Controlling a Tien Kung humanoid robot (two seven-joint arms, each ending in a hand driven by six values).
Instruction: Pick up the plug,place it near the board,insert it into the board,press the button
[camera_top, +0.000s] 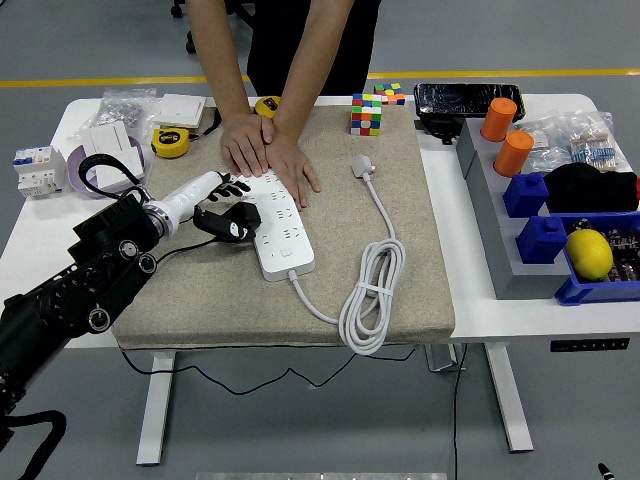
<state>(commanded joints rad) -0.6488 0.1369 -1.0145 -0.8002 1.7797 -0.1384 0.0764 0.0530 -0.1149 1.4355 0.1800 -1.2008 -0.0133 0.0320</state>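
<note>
The white plug (361, 165) lay unheld near the beige mat's (420, 280) far edge, its stiff body the best grip, the cord (372, 300) limp and trailing. The left hand (226, 214) rested against the power strip's (277, 222) left edge, fingers seemingly loosely curled, empty. A person's hands (268, 150) pinned the strip's far end.

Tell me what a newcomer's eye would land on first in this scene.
First, the person's hands pressed flat on the far end of the white power strip lying on the beige mat. Beside it, the robot's left hand sits at the strip's left edge. To the right, the plug lies unplugged on the mat, its white cable coiled toward the near edge.
</note>
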